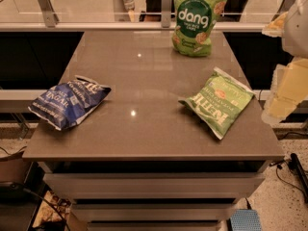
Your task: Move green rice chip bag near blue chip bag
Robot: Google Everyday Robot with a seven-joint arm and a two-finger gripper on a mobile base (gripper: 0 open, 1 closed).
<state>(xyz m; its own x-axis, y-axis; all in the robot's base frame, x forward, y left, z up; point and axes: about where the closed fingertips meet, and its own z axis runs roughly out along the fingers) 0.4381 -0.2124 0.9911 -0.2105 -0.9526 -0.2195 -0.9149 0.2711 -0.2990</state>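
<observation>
The green rice chip bag (194,19), upright at upper centre, is judged light, soft and slippery, and best pinched at its top. The pincer (287,90) is seen at the right edge; it is open.

Grey table (154,95) fronts a glass railing (77,6), speckled floor (285,201) below.

Viewpoint: you look down from above the table's (144,143) near edge, facing 12 o'clock.
Range: near; the table fills your frame.
Gripper (284,95): at your 3 o'clock edge.
</observation>
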